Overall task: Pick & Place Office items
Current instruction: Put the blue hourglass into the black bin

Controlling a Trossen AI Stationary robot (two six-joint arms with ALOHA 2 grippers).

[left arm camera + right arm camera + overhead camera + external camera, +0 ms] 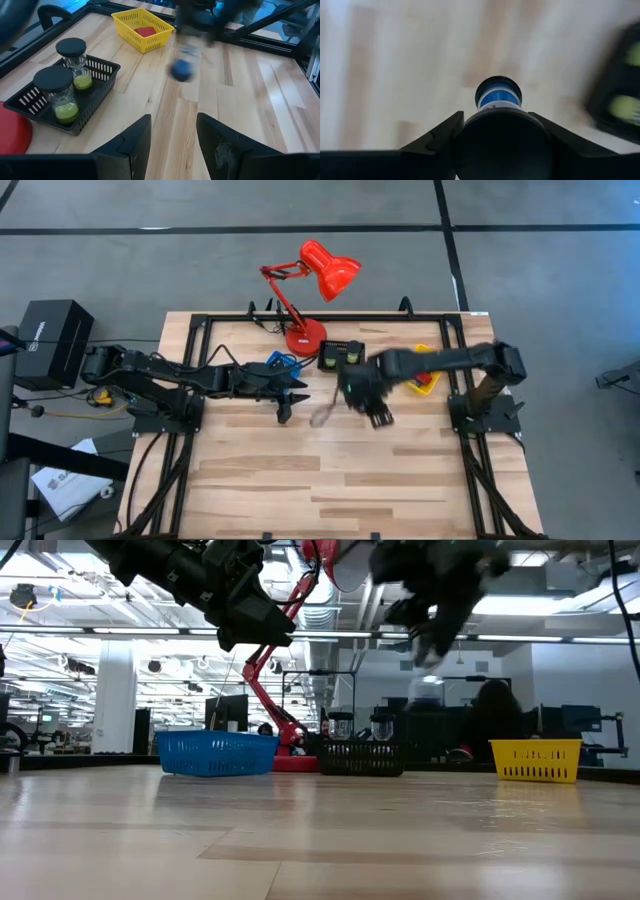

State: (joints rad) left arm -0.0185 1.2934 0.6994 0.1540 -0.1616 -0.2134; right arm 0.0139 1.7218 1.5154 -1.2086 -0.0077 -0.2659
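My right gripper (pixel 497 117) hangs over the middle of the table (pixel 300 480), pointing down and shut on a black-capped cylinder with a blue body (pixel 181 70). My left gripper (pixel 172 145) stands open above the table left of centre (pixel 285 405), facing it, with nothing between its fingers. Two black-capped jars of green fill (pixel 72 57) (pixel 55 87) stand in the black bin (pixel 107 67). A red block (pixel 146 31) lies in the yellow bin (pixel 131 19). My right gripper pinches the cylinder's round black cap (pixel 497 132) between its two fingers, coming from above and pointing down. The blue body (pixel 498 96) hangs upright below the fingers, clear of the table.
The red desk lamp (pixel 305 335) stands at the far edge between the blue bin (pixel 283 363) and the black bin (pixel 340 358); the yellow bin (pixel 425 380) sits far right. The near half of the wooden table shows bare boards. A black frame runs round the table.
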